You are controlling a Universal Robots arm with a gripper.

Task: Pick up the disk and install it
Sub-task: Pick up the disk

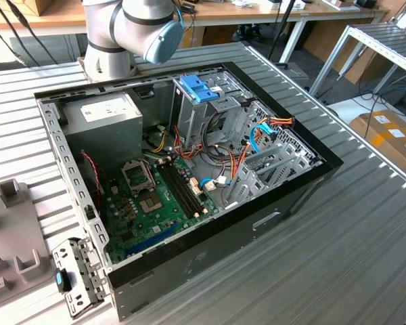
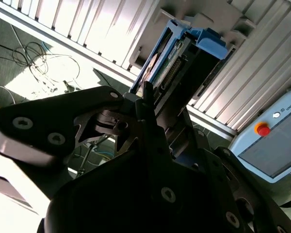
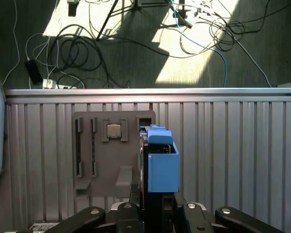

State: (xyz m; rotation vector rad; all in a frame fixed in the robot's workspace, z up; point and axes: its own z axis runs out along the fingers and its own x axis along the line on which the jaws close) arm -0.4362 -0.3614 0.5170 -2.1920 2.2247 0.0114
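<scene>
end effector [image 3: 153, 203] clamped on disk [image 3: 163, 165], held edge-on

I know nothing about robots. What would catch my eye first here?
In the exterior view, an open computer case lies on a ribbed metal table, its green circuit board bare. In the first wrist view, the robot's hand grips the disk in its bright blue frame, in front of a grey parts tray.

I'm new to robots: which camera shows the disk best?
The first wrist view: the disk stands clear in the gripper. The second wrist view half hides it; the exterior view covers the computer case.
</scene>
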